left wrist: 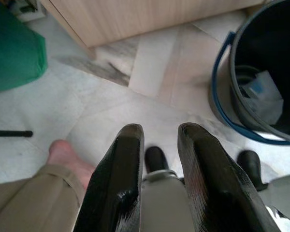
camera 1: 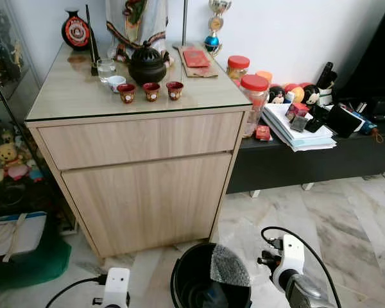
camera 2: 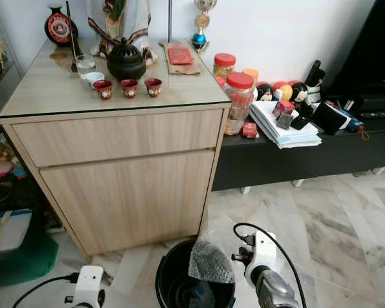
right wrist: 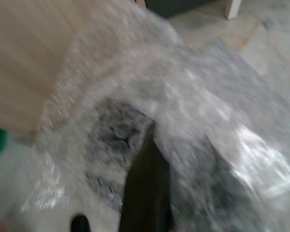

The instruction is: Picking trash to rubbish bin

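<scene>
A black rubbish bin (camera 1: 181,282) with a blue handle (left wrist: 221,92) stands on the marble floor in front of the wooden cabinet. A sheet of clear bubble wrap (camera 1: 229,265) hangs over the bin's right rim. My right gripper (right wrist: 145,159) is shut on the wrap, which drapes over one dark finger (right wrist: 142,198) and hides the rest. Some pale trash (left wrist: 263,94) lies inside the bin. My left gripper (left wrist: 159,133) hangs low to the left of the bin, open and holding nothing.
The wooden cabinet (camera 1: 141,186) stands close behind the bin, with cups and ornaments on its top. A low black bench (camera 1: 308,163) with papers and jars runs to the right. A green bag (camera 1: 32,263) lies at the left. A person's bare foot (left wrist: 67,157) is near my left gripper.
</scene>
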`<state>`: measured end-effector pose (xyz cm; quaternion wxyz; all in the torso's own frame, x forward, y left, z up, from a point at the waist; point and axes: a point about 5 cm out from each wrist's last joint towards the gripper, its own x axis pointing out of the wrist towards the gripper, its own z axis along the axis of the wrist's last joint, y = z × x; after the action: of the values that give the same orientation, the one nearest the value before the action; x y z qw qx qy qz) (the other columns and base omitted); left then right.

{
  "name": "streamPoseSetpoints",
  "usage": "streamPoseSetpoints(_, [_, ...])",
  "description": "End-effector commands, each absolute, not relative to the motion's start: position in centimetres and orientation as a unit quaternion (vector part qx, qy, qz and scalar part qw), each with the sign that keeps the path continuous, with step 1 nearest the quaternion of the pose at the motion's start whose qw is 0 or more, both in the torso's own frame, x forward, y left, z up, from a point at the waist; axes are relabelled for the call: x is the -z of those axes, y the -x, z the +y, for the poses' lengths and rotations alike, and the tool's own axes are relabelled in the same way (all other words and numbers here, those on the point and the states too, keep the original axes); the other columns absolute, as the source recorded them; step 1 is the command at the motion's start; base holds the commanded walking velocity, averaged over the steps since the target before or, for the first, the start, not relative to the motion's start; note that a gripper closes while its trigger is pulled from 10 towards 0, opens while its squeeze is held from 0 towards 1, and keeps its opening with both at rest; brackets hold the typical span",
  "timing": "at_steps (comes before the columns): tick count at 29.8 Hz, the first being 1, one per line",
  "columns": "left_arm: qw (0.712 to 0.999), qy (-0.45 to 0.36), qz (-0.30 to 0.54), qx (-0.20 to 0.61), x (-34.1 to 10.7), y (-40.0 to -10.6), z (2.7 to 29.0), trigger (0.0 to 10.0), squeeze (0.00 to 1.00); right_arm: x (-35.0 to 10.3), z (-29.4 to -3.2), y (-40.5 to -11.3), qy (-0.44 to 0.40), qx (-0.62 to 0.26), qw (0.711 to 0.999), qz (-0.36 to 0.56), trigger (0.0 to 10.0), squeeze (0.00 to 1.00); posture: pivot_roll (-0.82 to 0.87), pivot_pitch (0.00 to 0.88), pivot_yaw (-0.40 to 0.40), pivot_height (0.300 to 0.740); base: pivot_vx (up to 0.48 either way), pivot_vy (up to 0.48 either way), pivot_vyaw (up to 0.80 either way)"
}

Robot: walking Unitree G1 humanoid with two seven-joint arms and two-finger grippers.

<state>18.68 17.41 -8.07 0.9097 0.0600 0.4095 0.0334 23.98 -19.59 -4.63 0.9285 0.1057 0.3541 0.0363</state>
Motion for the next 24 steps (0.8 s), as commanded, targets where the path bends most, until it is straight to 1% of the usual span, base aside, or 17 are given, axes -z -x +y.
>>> streamPoseSetpoints(1, [0.911, -0.045, 0.409, -0.027, 8.0, -18.8, 17.1, 10.0, 0.00, 3.7, -18.3, -25.6, -0.076, -0.087, 0.929, 0.352, 10.0, 0.00, -0.15, 0.000, -0.105, 0.740, 0.000, 0.000, 0.00])
streamPoseSetpoints(2, [0.912, -0.037, 0.407, -0.024, 8.0, -19.0, 17.0, 10.0, 0.00, 3.7, -17.8, -25.6, -0.052, -0.108, 0.924, 0.362, 10.0, 0.00, -0.15, 0.000, -0.106, 0.740, 0.000, 0.000, 0.00])
streamPoseSetpoints(3, [0.912, -0.037, 0.407, -0.024, 8.0, -19.0, 17.0, 10.0, 0.00, 3.7, -17.8, -25.6, -0.052, -0.108, 0.924, 0.362, 10.0, 0.00, -0.15, 0.000, -0.106, 0.740, 0.000, 0.000, 0.00])
streamPoseSetpoints(5, [0.915, -0.023, 0.403, -0.020, 7.9, -19.2, 16.8, 10.0, 0.00, 3.8, -17.1, -25.7, -0.007, -0.145, 0.916, 0.373, 10.0, 0.00, -0.15, 0.000, -0.110, 0.740, 0.000, 0.000, 0.00])
streamPoseSetpoints(8, [0.920, 0.002, 0.392, -0.005, 7.5, -20.0, 16.3, 10.0, 0.00, 3.5, -16.2, -26.1, 0.011, -0.174, 0.907, 0.383, 10.0, 0.00, -0.14, 0.000, -0.115, 0.740, 0.000, 0.000, 0.00])
streamPoseSetpoints(14, [0.926, 0.005, 0.377, 0.019, 6.9, -21.0, 15.8, 10.0, 0.00, 3.1, -15.6, -26.9, 0.025, -0.179, 0.907, 0.382, 10.0, 0.00, -0.14, 0.000, -0.116, 0.740, 0.000, 0.000, 0.00])
streamPoseSetpoints(15, [0.932, -0.001, 0.360, 0.047, 6.3, -22.0, 15.1, 10.0, 0.00, 2.7, -14.8, -27.4, 0.038, -0.191, 0.904, 0.379, 10.0, 0.00, -0.13, 0.000, -0.119, 0.740, 0.000, 0.000, 0.00])
streamPoseSetpoints(18, [0.937, 0.004, 0.340, 0.080, 5.5, -23.1, 14.1, 10.0, 0.00, 2.4, -13.8, -27.8, 0.053, -0.206, 0.903, 0.373, 10.0, 0.00, -0.13, 0.000, -0.123, 0.740, 0.000, 0.000, 0.00])
streamPoseSetpoints(24, [0.938, 0.009, 0.323, 0.126, 4.9, -23.8, 12.9, 10.0, 0.00, 2.3, -13.4, -28.0, 0.092, -0.214, 0.898, 0.374, 10.0, 0.00, -0.12, 0.000, -0.124, 0.740, 0.000, 0.000, 0.00])
